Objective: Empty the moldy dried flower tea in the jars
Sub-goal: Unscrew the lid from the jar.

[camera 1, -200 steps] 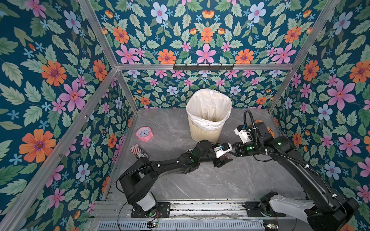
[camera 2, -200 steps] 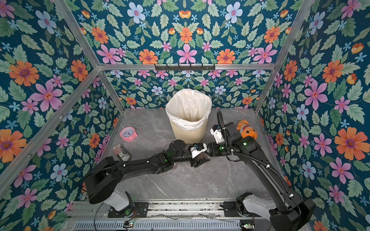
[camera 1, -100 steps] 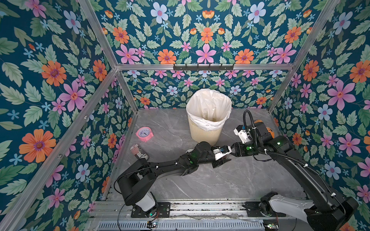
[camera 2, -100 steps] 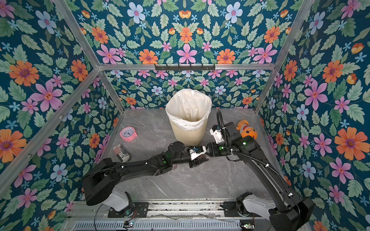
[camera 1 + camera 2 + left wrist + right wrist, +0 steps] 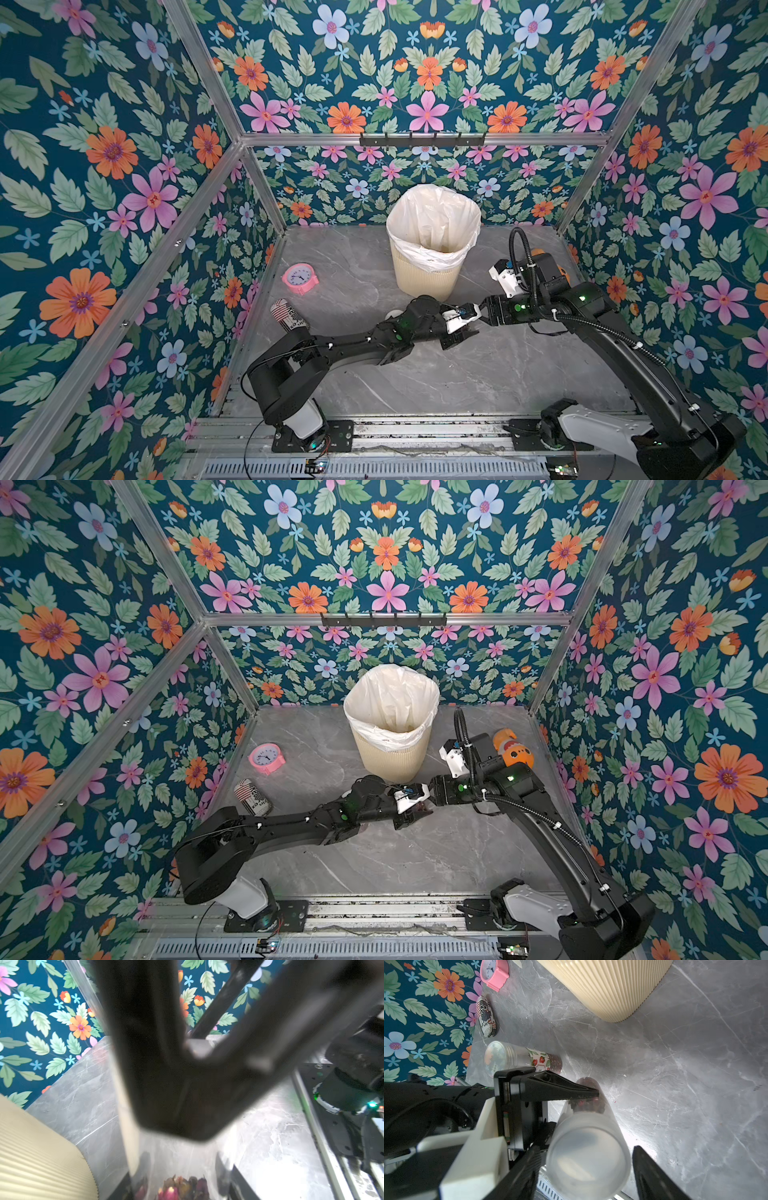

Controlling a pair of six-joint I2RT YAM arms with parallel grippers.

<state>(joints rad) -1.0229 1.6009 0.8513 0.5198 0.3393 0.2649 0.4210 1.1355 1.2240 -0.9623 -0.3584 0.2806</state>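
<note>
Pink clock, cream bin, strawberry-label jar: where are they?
Pink round alarm clock [image 5: 296,276]: in a top view, white dial.
Cream ribbed plastic bin [image 5: 424,279]: in a top view, ribbed wall.
Clear plastic jar with strawberry label [image 5: 522,1056]: right wrist view, clear side.

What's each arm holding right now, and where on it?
The left gripper clamps the plain jar around its body, near the tea. The right gripper holds nothing: its jaws stand open either side of the jar's other end.
</note>
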